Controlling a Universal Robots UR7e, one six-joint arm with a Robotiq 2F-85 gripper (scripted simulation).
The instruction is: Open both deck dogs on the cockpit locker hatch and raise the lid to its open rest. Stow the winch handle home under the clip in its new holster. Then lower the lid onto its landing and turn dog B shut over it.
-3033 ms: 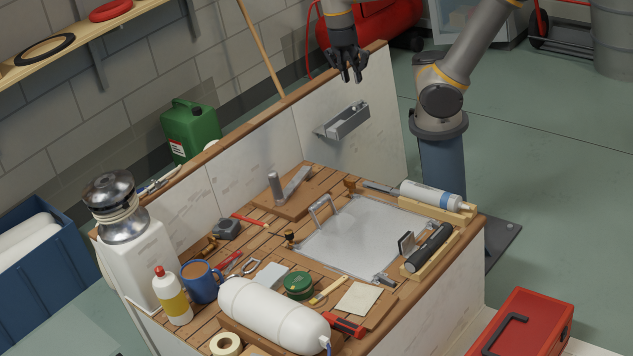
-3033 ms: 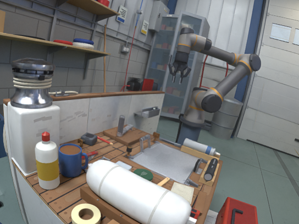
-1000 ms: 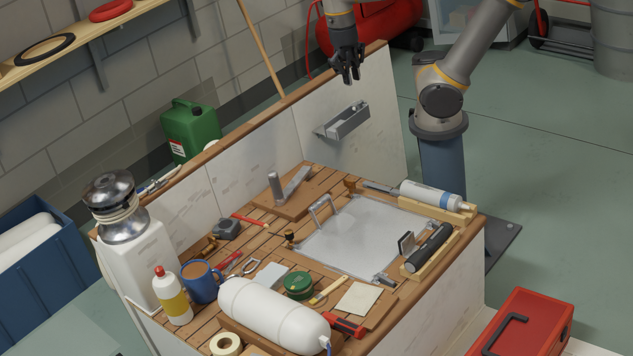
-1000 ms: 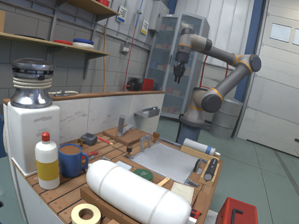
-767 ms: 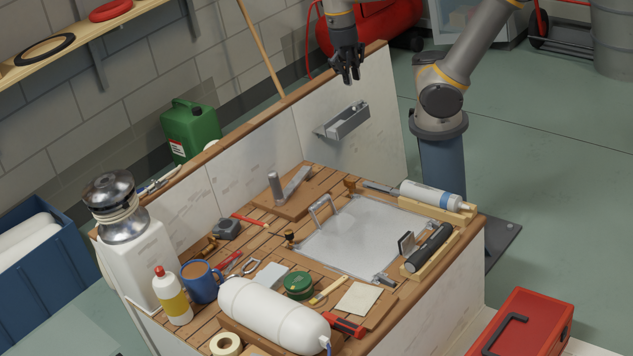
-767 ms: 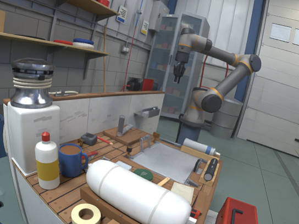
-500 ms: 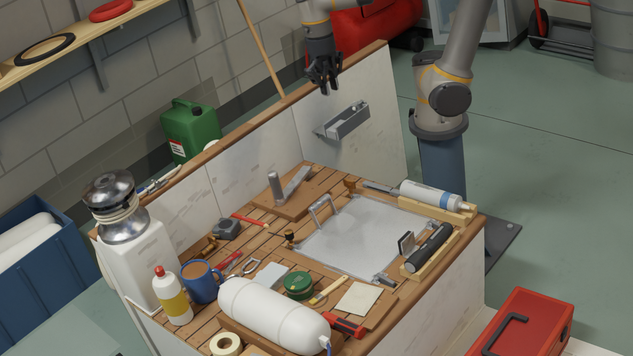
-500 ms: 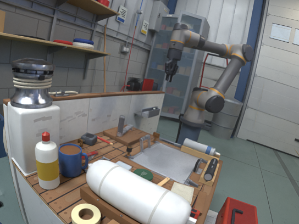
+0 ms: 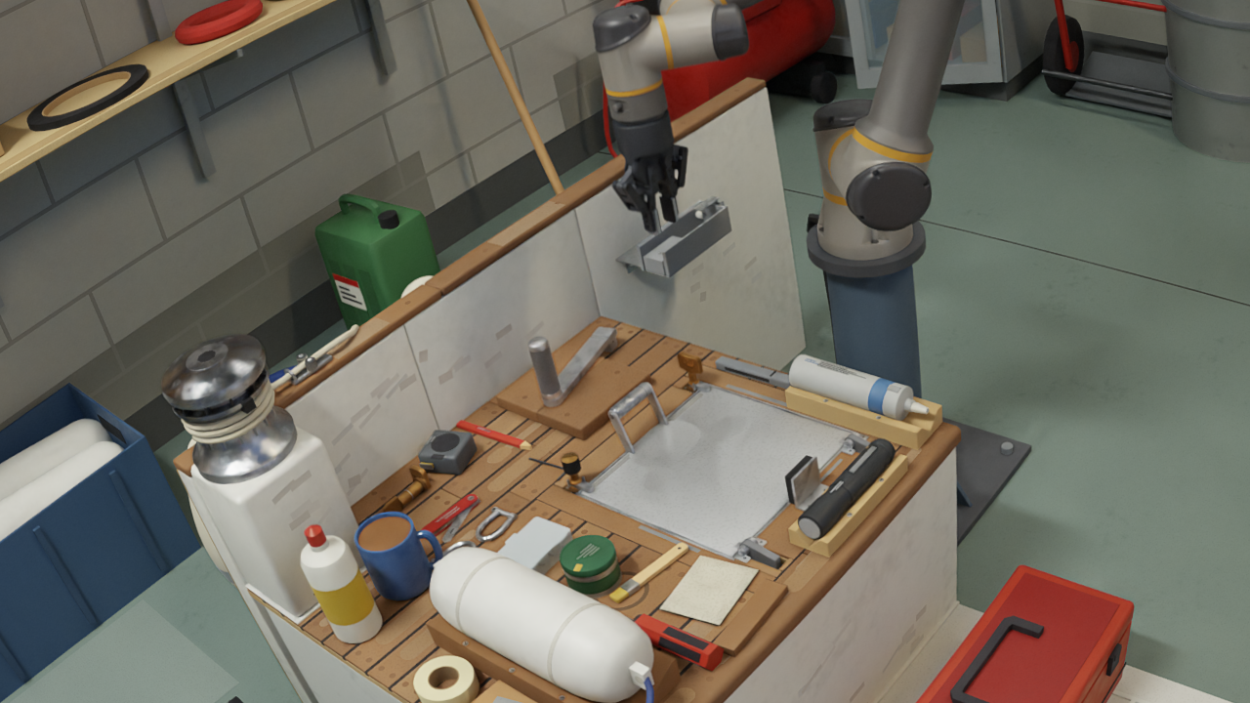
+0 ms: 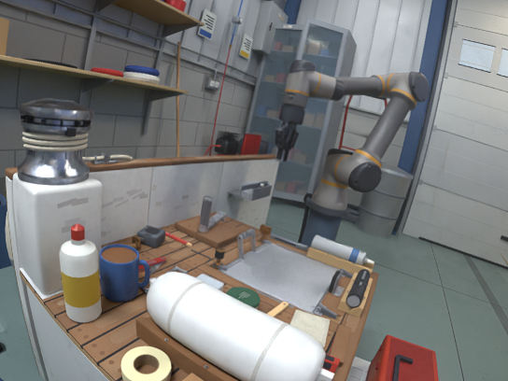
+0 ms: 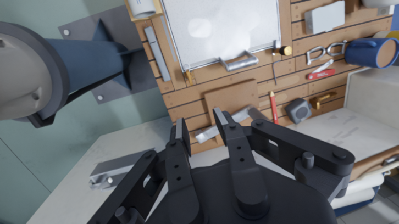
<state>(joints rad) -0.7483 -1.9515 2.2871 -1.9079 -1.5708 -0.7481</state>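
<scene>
The winch handle (image 9: 566, 369) lies on a wooden pad just behind the grey hatch lid (image 9: 718, 468), which lies flat in the teak deck with its bow handle (image 9: 636, 413) at the far-left edge. One brass dog (image 9: 571, 466) stands at the lid's left corner and another (image 9: 691, 365) at its far corner. The grey holster (image 9: 677, 241) is fixed to the white bulkhead above the deck. My gripper (image 9: 656, 215) hangs about level with the bulkhead top, just above the holster's left end, far above the deck. It is partly closed and holds nothing.
The bulkhead's wooden cap (image 9: 524, 229) runs behind my gripper. A sealant tube (image 9: 852, 389) and a torch (image 9: 844, 490) sit in wooden cradles along the lid's right side. A white fender (image 9: 538, 622), mug (image 9: 393, 554), bottle (image 9: 339, 584) and winch (image 9: 229, 411) crowd the deck's near end.
</scene>
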